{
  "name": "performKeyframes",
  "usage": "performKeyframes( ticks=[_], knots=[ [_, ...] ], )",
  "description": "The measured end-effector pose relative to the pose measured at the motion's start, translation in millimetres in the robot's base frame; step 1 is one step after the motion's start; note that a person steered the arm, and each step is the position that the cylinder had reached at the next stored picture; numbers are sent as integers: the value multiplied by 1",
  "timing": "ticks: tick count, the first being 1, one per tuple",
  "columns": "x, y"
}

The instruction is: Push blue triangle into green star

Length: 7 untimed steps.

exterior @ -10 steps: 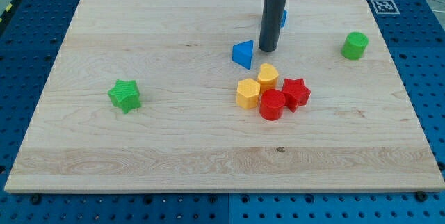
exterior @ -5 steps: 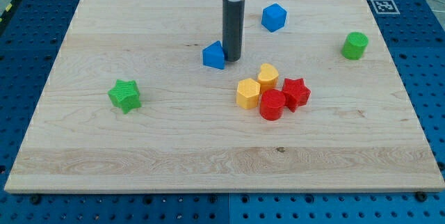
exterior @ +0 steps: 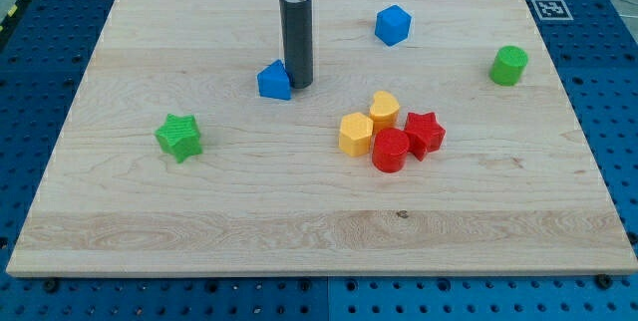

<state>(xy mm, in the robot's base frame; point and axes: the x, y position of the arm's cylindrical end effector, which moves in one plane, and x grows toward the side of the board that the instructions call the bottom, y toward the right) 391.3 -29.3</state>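
The arm carries no fingers; it ends in a straight dark rod, so nothing is grasped and there is no opening to report. My tip [exterior: 298, 84] rests on the wooden bench [exterior: 199, 231], touching the blue triangle [exterior: 273, 81] on that block's right side in the view. The blue triangle sits in the upper middle of the bench. The green star [exterior: 179, 137] lies well apart from it, toward the view's lower left, with bare wood between the two. A blue cube-like block [exterior: 393, 25] sits near the view's top, right of the rod. A green cylinder [exterior: 509, 65] stands near the right edge. Below and right of my tip is a tight cluster: a yellow hexagonal block [exterior: 356, 134], a yellow rounded block [exterior: 385, 110], a red cylinder [exterior: 390, 150] and a red star [exterior: 425, 132], each touching its neighbours.
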Motion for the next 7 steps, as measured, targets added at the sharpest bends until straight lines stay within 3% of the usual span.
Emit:
performKeyframes(
  ticks=[2,7],
  knots=[
    [2,-2],
    [3,-73]
  ],
)
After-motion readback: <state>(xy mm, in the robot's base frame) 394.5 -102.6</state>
